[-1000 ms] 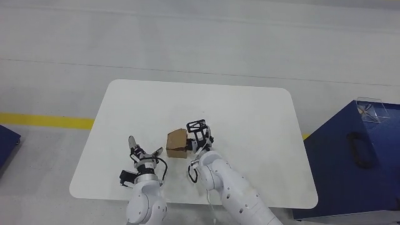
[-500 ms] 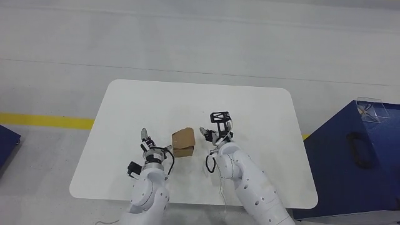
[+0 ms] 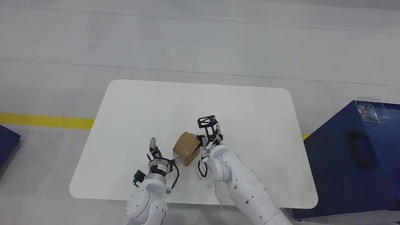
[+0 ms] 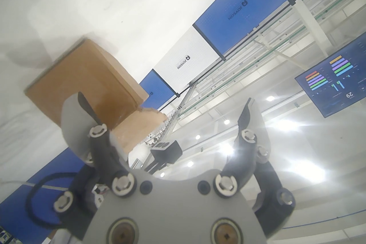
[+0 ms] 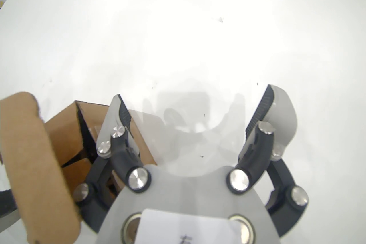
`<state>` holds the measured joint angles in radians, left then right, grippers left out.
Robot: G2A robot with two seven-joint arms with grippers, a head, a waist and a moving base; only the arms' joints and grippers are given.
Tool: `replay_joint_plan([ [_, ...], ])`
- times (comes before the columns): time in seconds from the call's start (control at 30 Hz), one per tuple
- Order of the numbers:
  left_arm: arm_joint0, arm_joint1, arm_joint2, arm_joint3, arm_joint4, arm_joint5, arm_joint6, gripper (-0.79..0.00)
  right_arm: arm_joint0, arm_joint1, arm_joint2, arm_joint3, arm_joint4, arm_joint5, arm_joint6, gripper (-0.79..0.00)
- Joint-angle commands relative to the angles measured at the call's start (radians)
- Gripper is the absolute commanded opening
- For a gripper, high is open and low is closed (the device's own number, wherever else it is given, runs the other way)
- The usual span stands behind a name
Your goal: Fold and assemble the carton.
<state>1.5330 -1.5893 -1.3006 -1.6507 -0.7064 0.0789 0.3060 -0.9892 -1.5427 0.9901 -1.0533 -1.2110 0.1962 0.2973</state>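
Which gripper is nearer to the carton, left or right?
Right, it seems. The right gripper stands open, close against one side of the carton. The left gripper, also open, is at the opposite side, slightly apart.

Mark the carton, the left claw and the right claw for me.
carton (image 3: 186, 148), top view, on its upper brown panel.
left claw (image 4: 164, 99), left wrist view, midway between its open fingertips.
right claw (image 5: 194, 93), right wrist view, midway between its open fingertips.
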Motion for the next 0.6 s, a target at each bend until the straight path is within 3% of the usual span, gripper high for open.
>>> replay_joint_plan([
  [0.0,0.032,0.003,-0.01,-0.03,0.027,-0.018,0.004,0.0,-0.007,0.003,0.01,-0.014,0.003,-0.012,0.008,0.0],
  [0.2,0.051,0.007,-0.021,-0.039,0.017,0.013,-0.016,0.0,-0.027,0.006,0.063,-0.066,0.106,-0.029,0.082,0.0],
  [0.43,0.051,0.007,-0.021,-0.039,0.017,0.013,-0.016,0.0,-0.031,0.008,0.075,-0.074,0.112,-0.019,0.075,0.0],
  [0.57,0.064,0.022,-0.01,-0.115,0.281,-0.021,-0.018,0.0,-0.041,0.019,0.146,-0.123,0.146,0.019,0.087,0.0],
])
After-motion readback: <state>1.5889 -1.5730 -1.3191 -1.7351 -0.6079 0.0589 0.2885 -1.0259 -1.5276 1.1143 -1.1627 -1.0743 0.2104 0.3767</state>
